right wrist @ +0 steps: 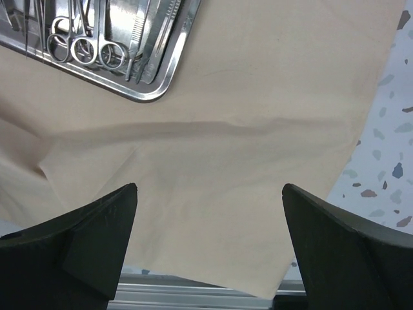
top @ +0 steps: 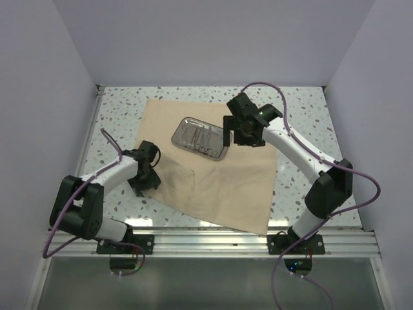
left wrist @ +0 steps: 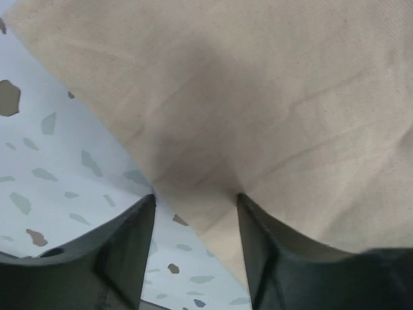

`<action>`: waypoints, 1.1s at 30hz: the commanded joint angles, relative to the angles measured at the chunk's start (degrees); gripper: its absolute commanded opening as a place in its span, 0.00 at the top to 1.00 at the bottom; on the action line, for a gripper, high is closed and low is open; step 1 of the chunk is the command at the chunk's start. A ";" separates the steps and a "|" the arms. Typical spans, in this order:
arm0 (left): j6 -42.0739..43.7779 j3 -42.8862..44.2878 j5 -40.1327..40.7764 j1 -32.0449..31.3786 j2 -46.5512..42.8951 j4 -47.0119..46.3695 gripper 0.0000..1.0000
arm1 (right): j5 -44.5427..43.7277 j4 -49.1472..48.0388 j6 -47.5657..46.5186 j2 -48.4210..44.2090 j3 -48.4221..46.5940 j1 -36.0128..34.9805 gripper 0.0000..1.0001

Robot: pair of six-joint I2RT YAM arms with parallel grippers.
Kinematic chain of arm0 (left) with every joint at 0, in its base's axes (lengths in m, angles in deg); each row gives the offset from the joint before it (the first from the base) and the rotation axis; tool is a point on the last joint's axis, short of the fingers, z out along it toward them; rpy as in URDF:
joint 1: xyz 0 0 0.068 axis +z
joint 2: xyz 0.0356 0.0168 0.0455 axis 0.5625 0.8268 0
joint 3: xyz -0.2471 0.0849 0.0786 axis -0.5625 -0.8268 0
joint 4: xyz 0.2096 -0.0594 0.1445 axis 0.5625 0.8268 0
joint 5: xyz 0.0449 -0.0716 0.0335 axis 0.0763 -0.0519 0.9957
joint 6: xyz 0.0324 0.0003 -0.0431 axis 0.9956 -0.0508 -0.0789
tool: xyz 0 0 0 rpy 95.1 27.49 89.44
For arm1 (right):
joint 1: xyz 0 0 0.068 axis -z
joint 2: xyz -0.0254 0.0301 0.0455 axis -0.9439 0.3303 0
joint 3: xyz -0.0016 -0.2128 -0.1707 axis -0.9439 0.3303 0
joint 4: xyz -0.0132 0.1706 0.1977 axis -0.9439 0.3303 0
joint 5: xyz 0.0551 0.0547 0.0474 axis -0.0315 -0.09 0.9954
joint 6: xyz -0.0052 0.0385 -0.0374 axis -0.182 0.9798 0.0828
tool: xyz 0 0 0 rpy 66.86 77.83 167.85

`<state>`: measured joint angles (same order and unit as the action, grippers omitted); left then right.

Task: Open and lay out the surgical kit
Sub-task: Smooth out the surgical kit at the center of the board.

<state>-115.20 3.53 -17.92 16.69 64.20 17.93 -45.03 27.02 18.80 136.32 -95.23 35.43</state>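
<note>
The tan cloth wrap (top: 213, 187) lies spread flat on the speckled table, with a low crease near its middle. On its far part sits the steel tray (top: 175, 132), holding several thin metal instruments (top: 201, 139). My left gripper (top: 153, 171) is low at the cloth's left edge. In the left wrist view its fingers (left wrist: 129, 245) stand apart, and the cloth's (left wrist: 290, 97) edge runs between them. My right gripper (top: 231, 132) hovers by the tray's right end, open wide (right wrist: 210, 186) over bare cloth (right wrist: 245, 129). The tray's rim (right wrist: 148, 97) and scissor handles (right wrist: 90, 48) show at the top left.
The speckled tabletop (top: 116, 110) shows around the cloth on the left, far and right sides. An aluminium rail (top: 213, 242) runs along the near edge, just past the cloth's front corner (right wrist: 284, 294). White walls close in the left, back and right.
</note>
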 commanded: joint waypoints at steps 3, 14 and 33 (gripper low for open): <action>-1.78 -2.67 4.39 0.40 6.37 -6.28 0.64 | 4.16 -2.53 -4.16 0.56 1.30 3.29 0.02; -5.03 3.48 -1.93 -5.30 -17.86 23.21 1.00 | 6.45 -7.89 -4.69 3.72 6.04 9.09 0.04; 8.14 36.08 0.59 -2.79 -9.40 26.17 0.01 | 7.41 -6.75 -0.48 22.16 -11.70 21.40 0.01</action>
<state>-113.56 37.01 -27.04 10.77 47.21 46.89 -39.11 20.02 16.81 154.28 -104.19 55.80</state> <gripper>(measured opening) 0.994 0.985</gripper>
